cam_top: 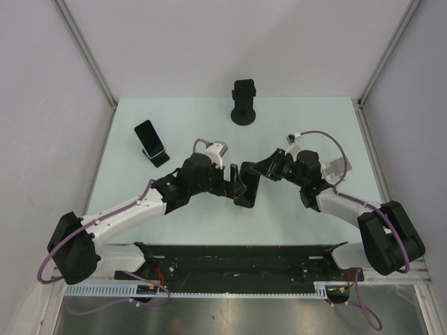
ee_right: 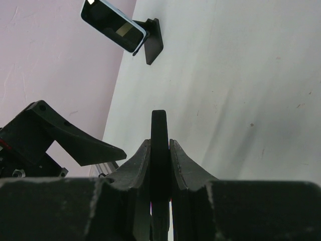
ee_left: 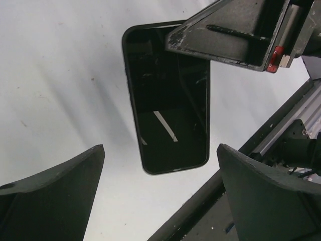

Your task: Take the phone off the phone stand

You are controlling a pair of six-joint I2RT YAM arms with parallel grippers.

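Note:
A black phone [cam_top: 246, 190] hangs above the table's middle, held by my right gripper [cam_top: 253, 172], which is shut on its upper end. In the right wrist view the phone [ee_right: 159, 123] stands edge-on between the closed fingers [ee_right: 138, 160]. My left gripper [cam_top: 231, 183] is open just left of the phone. In the left wrist view the phone's dark screen [ee_left: 168, 105] lies beyond the wide-open fingers [ee_left: 60, 186], untouched by them. An empty black phone stand [cam_top: 244, 102] stands at the back centre.
A second phone [cam_top: 149, 138] leans on a small black stand [cam_top: 160, 158] at the left; it also shows in the right wrist view [ee_right: 113, 24]. Grey walls close the table's sides and back. A black rail [cam_top: 237, 262] runs along the near edge.

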